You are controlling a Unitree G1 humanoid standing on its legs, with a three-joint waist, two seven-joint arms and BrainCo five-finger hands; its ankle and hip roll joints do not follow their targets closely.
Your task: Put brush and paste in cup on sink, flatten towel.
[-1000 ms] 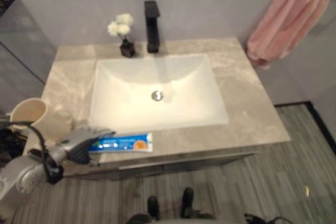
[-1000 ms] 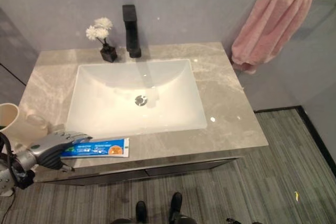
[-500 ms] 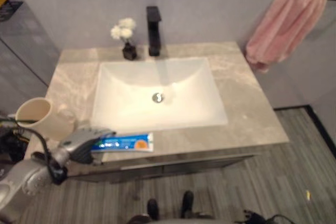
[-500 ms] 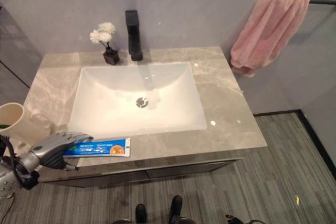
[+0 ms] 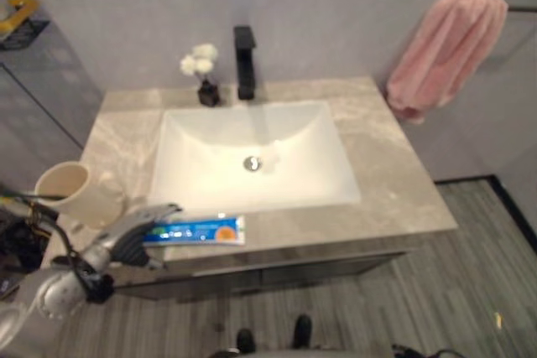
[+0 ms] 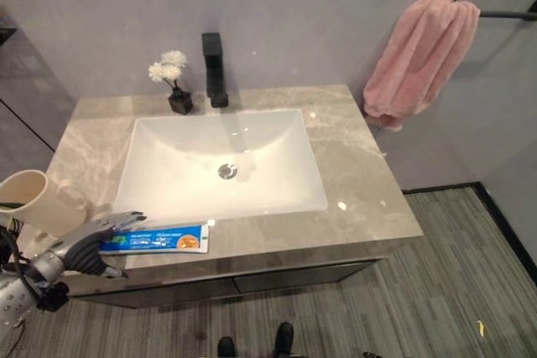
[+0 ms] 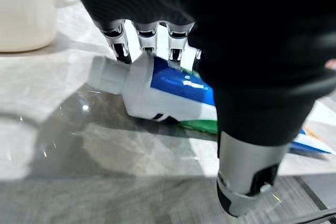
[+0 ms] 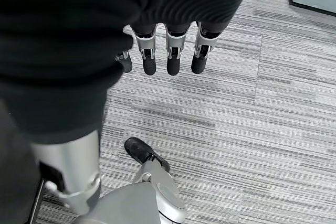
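The blue and white toothpaste tube [image 5: 201, 230] lies flat along the counter's front edge, cap end to the left. My left hand [image 5: 132, 234] reaches over that cap end. In the left wrist view its fingers [image 7: 148, 43] rest on the far side of the tube [image 7: 157, 90] and the thumb [image 7: 247, 182] stands straight on the near side, apart from it. A cream cup [image 5: 71, 192] stands on the counter just left of the hand. The pink towel [image 6: 419, 56] hangs bunched on a rail at the right. My right hand [image 8: 168, 51] hangs over the floor, fingers relaxed and empty.
A white basin [image 5: 252, 115] is set into the grey marble counter [image 5: 394, 182]. A black faucet [image 5: 244, 60] and a small vase of white flowers [image 5: 201, 73] stand behind it. Striped grey floor lies in front and to the right.
The whole picture has shifted, so the camera has moved. My left hand stays over the tube's cap end and the tube lies where it was.
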